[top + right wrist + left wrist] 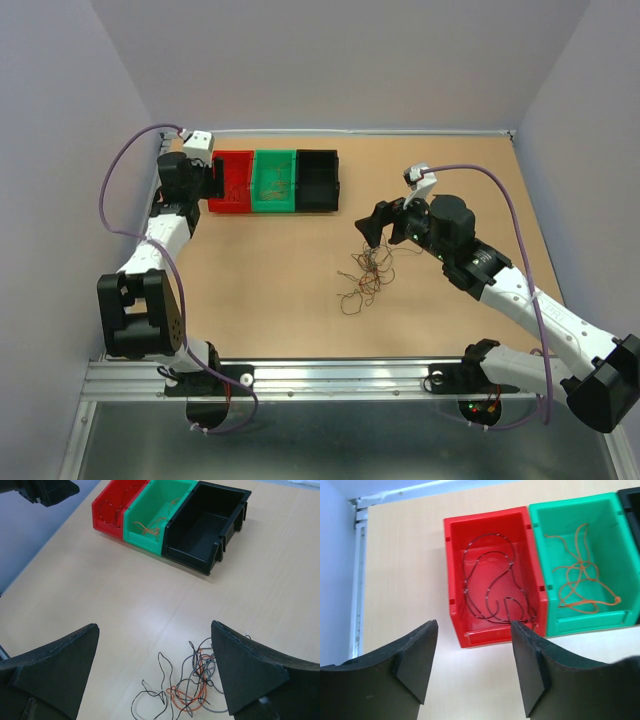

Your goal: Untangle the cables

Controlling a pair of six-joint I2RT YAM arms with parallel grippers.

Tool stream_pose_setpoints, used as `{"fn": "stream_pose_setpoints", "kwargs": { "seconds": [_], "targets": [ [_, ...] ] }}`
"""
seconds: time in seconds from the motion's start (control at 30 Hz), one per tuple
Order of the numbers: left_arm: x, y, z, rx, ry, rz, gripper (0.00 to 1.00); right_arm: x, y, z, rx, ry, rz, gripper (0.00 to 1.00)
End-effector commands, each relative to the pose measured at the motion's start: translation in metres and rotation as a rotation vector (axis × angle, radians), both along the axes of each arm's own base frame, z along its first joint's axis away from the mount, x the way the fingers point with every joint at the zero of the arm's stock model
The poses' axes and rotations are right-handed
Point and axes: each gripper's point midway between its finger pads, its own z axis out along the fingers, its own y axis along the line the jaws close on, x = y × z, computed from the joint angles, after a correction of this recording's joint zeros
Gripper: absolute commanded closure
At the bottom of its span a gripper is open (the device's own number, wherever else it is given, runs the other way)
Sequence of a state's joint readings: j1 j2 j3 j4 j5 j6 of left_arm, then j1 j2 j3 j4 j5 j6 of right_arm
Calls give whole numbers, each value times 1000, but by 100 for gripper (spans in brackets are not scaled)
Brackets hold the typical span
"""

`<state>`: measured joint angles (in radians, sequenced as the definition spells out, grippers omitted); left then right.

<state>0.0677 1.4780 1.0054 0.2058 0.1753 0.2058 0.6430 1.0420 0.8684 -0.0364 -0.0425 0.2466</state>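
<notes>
A small tangle of hair-thin cables [365,277], dark, grey and orange, lies on the tan table; the right wrist view shows it [192,686] just below my fingers. My right gripper [388,221] is open and empty, held above the tangle's far side. My left gripper [214,180] is open and empty over the near end of the red bin [492,592], which holds a dark curly cable [492,587]. The green bin [585,562] holds an orange cable [580,580].
Three bins stand in a row at the back: red [231,182], green [274,181], black [317,180]. The black bin [207,527] shows no cable inside. Walls close the table at left, back and right. A metal rail [330,375] runs along the near edge.
</notes>
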Motion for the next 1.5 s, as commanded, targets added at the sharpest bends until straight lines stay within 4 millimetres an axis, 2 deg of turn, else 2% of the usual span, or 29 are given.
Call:
{"fn": "stream_pose_setpoints", "kwargs": {
  "seconds": [0.0,0.03,0.07,0.2,0.27,0.33,0.37,0.5,0.73,0.87,0.93,1.07,1.2,1.23,1.4,1.47],
  "targets": [
    [-3,-21,4,-53,-15,-95,26,-1,5,11,25,-47,19,2],
    [-2,-24,4,-61,-2,-105,24,-1,5,11,25,-47,20,2],
    [-4,-28,-9,-75,46,-125,20,0,4,11,25,-47,17,2],
    [-1,-31,-26,-79,102,-135,15,-1,5,11,26,-48,20,2],
    [0,-34,-37,-84,139,-141,16,-1,4,12,28,-50,20,2],
    [2,-39,-40,-81,150,-153,19,-2,5,12,29,-50,20,2],
    [3,-42,-47,-79,171,-157,21,-1,4,12,29,-48,18,2],
    [8,-44,-54,-78,188,-162,47,-1,4,13,30,-51,18,2],
    [23,-43,-54,-83,176,-151,59,-1,5,11,26,-46,20,2],
    [31,-39,-58,-71,169,-130,75,-1,5,11,26,-46,20,2],
    [37,-37,-56,-67,161,-126,79,-1,5,11,26,-46,22,2],
    [46,-35,-63,-60,176,-119,100,-1,5,11,26,-46,20,2],
    [60,-32,-55,-50,161,-103,100,0,5,11,24,-46,20,2],
    [65,-31,-47,-47,146,-101,100,0,5,11,24,-46,20,2],
    [91,-24,-61,16,202,-47,100,1,6,8,20,-39,20,2],
    [105,-34,-74,61,249,-33,100,1,7,7,18,-37,22,2]
  ]
}}
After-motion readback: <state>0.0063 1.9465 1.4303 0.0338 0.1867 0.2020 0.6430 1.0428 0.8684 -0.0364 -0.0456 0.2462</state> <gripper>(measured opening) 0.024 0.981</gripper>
